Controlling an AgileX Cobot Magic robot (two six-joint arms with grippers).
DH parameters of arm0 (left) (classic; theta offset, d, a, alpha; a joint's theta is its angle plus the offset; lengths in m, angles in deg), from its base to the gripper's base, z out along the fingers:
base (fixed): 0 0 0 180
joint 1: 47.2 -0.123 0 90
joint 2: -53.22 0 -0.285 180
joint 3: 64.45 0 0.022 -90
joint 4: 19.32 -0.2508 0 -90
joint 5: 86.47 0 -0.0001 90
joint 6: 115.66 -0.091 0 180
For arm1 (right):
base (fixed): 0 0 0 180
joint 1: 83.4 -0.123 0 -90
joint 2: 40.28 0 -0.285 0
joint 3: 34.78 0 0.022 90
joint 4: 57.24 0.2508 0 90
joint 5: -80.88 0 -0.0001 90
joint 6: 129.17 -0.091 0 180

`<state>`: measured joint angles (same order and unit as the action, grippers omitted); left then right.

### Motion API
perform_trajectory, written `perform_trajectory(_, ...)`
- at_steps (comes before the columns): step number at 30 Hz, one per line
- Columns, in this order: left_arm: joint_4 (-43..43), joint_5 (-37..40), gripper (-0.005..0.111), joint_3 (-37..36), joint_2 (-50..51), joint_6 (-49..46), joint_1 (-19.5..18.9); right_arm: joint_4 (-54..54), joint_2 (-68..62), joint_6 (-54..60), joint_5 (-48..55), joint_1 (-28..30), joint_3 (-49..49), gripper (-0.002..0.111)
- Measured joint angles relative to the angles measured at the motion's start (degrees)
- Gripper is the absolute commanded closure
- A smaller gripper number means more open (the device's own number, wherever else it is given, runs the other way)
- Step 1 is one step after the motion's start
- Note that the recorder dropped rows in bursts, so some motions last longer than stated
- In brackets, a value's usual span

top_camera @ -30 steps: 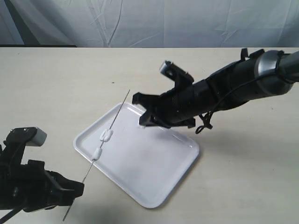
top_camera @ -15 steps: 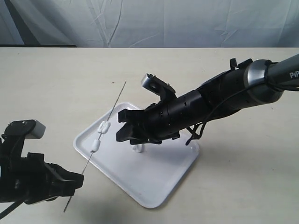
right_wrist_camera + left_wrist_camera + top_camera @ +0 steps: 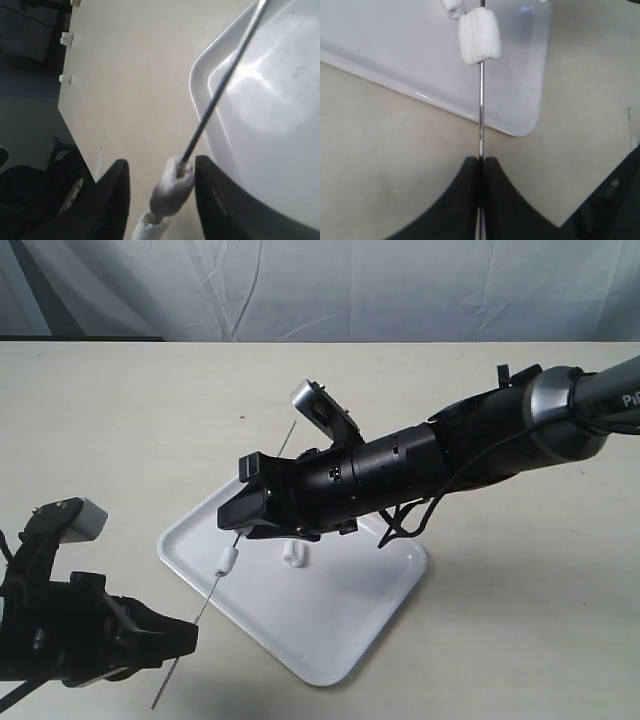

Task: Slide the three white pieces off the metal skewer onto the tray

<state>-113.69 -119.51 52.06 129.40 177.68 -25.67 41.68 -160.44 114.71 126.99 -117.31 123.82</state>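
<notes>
My left gripper point(image 3: 186, 636) point(image 3: 481, 161) is shut on the low end of the metal skewer point(image 3: 208, 602) point(image 3: 481, 110) point(image 3: 220, 95), which slants up over the tray point(image 3: 340, 625) point(image 3: 395, 40) point(image 3: 272, 120). Two white pieces stay threaded on it. One point(image 3: 228, 560) point(image 3: 479, 36) point(image 3: 149, 229) hangs just below my right gripper point(image 3: 246, 498) point(image 3: 161, 164). The other point(image 3: 173, 187) sits between the right gripper's open fingers, close against one finger point(image 3: 217, 200); the exterior view mostly hides it. The third white piece point(image 3: 293, 554) lies loose on the tray.
The tray sits at an angle on a beige table point(image 3: 120, 420), with a grey cloth backdrop point(image 3: 320, 285) beyond the far edge. My right arm point(image 3: 480, 440) stretches across over the tray's back corner.
My right gripper left a white piece on the tray, then moved left to the skewer and now straddles its upper piece. The left gripper shifted the skewer slightly right.
</notes>
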Motion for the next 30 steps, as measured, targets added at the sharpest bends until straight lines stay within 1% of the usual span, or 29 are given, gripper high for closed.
perform_trajectory(6,0.8,-0.4,0.107,0.3,0.0,0.0,0.0,0.4,0.0,0.1,0.2,0.0,0.0,0.078)
perform_trajectory(12,1.0,-0.2,0.107,0.3,0.0,0.0,0.0,0.4,0.0,0.1,0.2,0.0,0.0,0.08)
perform_trajectory(13,1.0,-0.1,0.107,0.3,0.0,0.0,0.0,0.4,0.0,0.1,0.2,0.0,0.0,0.083)
perform_trajectory(15,1.0,0.5,0.107,0.3,0.0,0.0,0.0,0.4,0.0,0.1,0.2,0.0,0.0,0.092)
perform_trajectory(17,1.0,1.1,0.107,0.3,0.0,0.0,0.0,0.5,0.0,0.1,0.1,0.0,0.0,0.104)
perform_trajectory(19,1.0,1.3,0.107,0.3,0.0,0.0,0.0,0.8,0.0,0.1,0.2,0.0,0.0,0.109)
perform_trajectory(25,0.0,2.2,0.107,0.3,0.0,-0.1,0.0,1.3,0.0,0.0,0.2,-0.2,0.6,0.109)
perform_trajectory(29,0.5,2.4,0.107,-0.7,-0.2,-0.3,0.0,-1.0,0.0,0.0,0.2,-0.8,3.1,0.109)
perform_trajectory(30,0.6,2.5,0.107,-0.7,-0.4,-0.4,0.0,-1.4,0.0,0.0,0.2,-0.8,3.8,0.107)
